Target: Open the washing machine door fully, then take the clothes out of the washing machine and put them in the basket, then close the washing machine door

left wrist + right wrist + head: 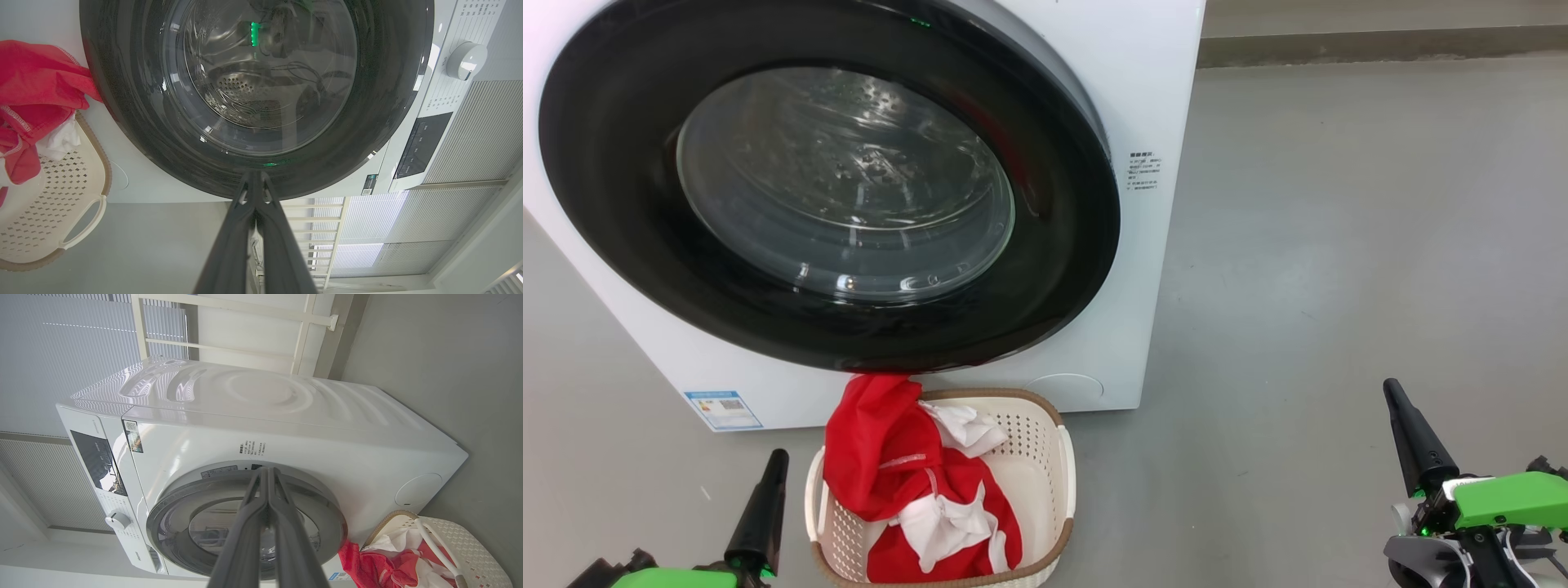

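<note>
Two grippers sit low in the head view, both clenched on nothing, their dark fingers pressed together and pointing toward the washing machine [1152, 122]. Just to the right of the left gripper [778, 461] stands the basket [1045, 412], between the two grippers and much nearer the left one. The clothes [890, 465], red with white trim, are heaped in it and spill over its far left rim. Ahead of the left gripper, the washing machine door [841, 188] stands slightly ajar from the machine's front. The top of the red heap overlaps the door's lower rim; whether they touch cannot be told. The right gripper [1392, 390] hovers well apart to the right, with bare grey floor [1339, 286] ahead of it. The bottom edge clips the basket's near rim and both arms. Beyond the left gripper, the print on a small blue sticker [723, 410] is too small to read.
</note>
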You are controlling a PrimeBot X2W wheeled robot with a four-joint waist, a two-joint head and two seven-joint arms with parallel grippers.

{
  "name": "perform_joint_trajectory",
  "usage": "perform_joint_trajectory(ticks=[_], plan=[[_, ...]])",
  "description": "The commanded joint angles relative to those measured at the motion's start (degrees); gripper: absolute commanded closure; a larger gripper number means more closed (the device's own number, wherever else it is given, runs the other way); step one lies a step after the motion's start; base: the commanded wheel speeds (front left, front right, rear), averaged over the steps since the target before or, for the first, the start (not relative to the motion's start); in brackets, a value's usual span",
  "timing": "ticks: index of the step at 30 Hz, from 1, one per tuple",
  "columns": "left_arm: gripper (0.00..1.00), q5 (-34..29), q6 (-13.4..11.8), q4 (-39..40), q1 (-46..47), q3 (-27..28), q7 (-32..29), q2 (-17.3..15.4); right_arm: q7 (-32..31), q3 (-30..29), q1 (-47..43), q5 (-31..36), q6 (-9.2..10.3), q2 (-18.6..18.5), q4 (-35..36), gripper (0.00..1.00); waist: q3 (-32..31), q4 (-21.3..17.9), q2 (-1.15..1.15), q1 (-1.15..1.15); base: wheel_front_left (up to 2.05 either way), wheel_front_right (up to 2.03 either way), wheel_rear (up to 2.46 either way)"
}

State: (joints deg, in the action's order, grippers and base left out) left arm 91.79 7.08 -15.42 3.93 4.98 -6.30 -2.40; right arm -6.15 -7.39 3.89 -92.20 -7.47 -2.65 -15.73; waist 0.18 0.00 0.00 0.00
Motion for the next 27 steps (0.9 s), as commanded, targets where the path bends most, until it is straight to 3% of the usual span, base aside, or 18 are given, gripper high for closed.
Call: perform_joint_trajectory(ticks=[1, 27], plan=[[1.00, 0.4, 0.4, 1.4, 2.3, 1.5, -0.2, -0.5, -0.4, 0.8, 2.3, 0.1, -0.02, -0.3, 1.7, 1.00, 0.0, 0.0, 0.00, 0.00, 0.00, 0.00, 0.00], [1.00, 0.4, 0.4, 1.4, 2.3, 1.5, -0.2, -0.5, -0.4, 0.8, 2.3, 0.1, -0.02, -0.2, 1.7, 1.00, 0.0, 0.0, 0.00, 0.00, 0.00, 0.00, 0.00]])
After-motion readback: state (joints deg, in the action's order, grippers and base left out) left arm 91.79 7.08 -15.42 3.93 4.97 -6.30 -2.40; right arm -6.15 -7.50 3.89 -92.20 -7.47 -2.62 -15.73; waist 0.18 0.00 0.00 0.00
